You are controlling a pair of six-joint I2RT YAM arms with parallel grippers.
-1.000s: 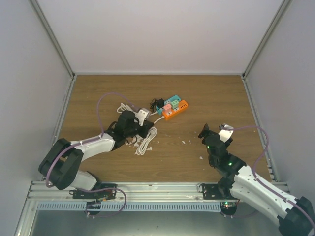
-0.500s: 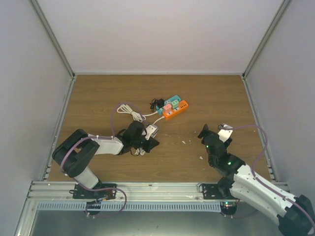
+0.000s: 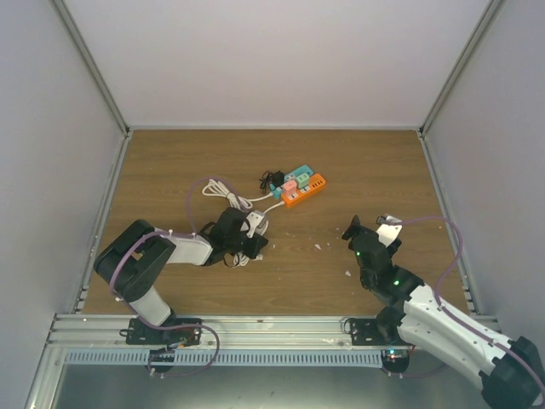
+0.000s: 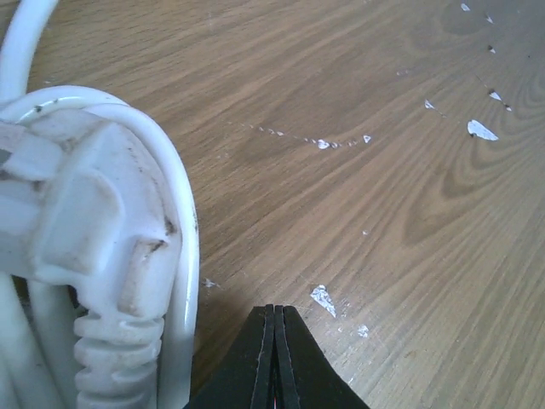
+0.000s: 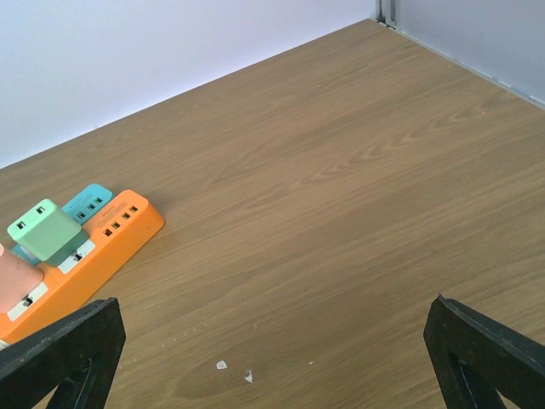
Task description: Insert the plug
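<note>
A white plug [image 4: 81, 217] lies on the wooden table with its white cable [image 4: 183, 281] looped around it, filling the left of the left wrist view. My left gripper [image 4: 274, 311] is shut with nothing between its fingers, its tip just right of the plug and low over the wood. From above, the left gripper [image 3: 258, 245] sits among the white cable [image 3: 223, 190]. An orange power strip [image 3: 304, 189] lies mid-table, also seen as the power strip [image 5: 89, 247] in the right wrist view. My right gripper [image 5: 274, 307] stands open and empty, right of the strip.
Green [image 5: 43, 228] and pink [image 5: 13, 279] adapters sit in the strip, a blue power strip lies behind it, and a black adapter [image 3: 272, 179] lies beside it. Small white flecks [image 5: 221, 365] dot the wood. Grey walls enclose the table, with a metal rail [image 3: 272, 328] along the near edge.
The left arm folded back and swung its shut gripper down to the plug, and the white cable heap shifted. The right arm has not moved.
</note>
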